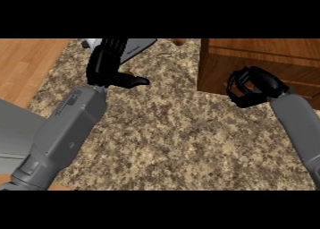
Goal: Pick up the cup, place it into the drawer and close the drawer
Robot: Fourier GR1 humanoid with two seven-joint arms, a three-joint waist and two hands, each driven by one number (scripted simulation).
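No cup shows anywhere in the head view. The wooden drawer unit (268,58) stands at the upper right of the granite counter (169,129), and its front panels look flush. My right hand (255,87) is right at the unit's front face, near its left corner. Its fingers are curled into a loop, and only wood shows through the loop. My left hand (108,62) is at the upper left with fingers straight, pointing away from me, and the thumb sticking out to the right. It holds nothing.
A flat grey object (139,47) lies at the counter's far edge, partly hidden by my left hand. A small brown thing (179,41) peeks in at the top edge. Wooden floor (17,62) lies beyond the counter's left edge.
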